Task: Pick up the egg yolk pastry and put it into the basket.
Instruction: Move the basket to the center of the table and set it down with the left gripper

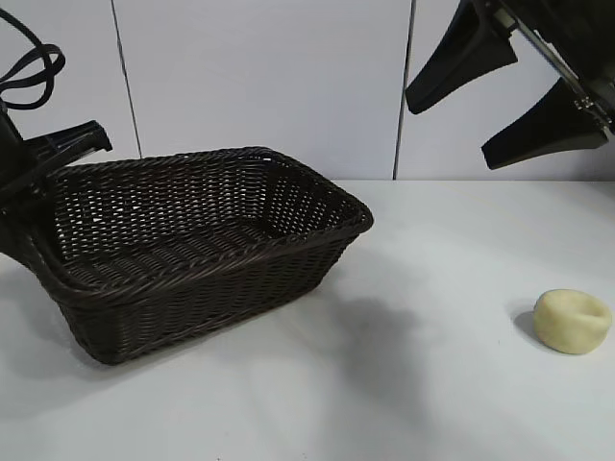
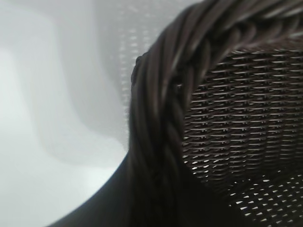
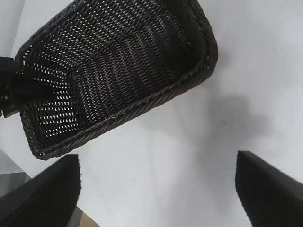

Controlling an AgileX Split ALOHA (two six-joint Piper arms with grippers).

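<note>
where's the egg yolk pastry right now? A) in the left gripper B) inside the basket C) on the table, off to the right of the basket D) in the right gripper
C: the egg yolk pastry sits on the bare table, well clear of the basket, while the right gripper hangs open and empty above it and the left gripper is clamped on the basket's rim.
</note>
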